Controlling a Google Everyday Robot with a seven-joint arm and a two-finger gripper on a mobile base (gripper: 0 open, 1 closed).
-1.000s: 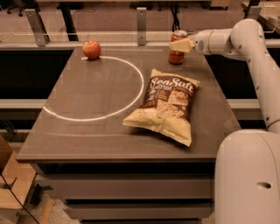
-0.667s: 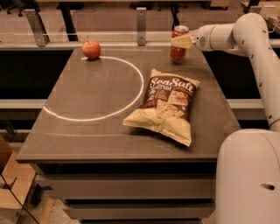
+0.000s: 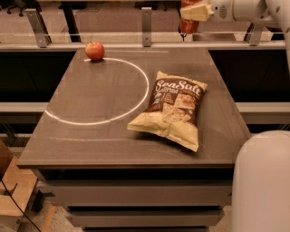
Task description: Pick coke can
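Note:
The coke can [image 3: 189, 23], red and partly cut off by the top edge, hangs in the air above the table's far right corner. My gripper [image 3: 194, 13] is shut on the coke can from the right, with a pale finger [image 3: 195, 12] across its front. The white arm [image 3: 244, 10] reaches in from the upper right. The can is well clear of the tabletop.
A dark table [image 3: 90, 136] bears a white painted circle [image 3: 136, 97]. A red apple [image 3: 94, 50] sits at the far left. A Sea Salt chip bag [image 3: 172, 106] lies right of centre. A rail with posts [image 3: 146, 20] runs behind. My white base [image 3: 263, 181] stands at lower right.
The gripper has lifted the coke can upward off the table's far right corner, up to the top of the view. The apple and chip bag have not moved.

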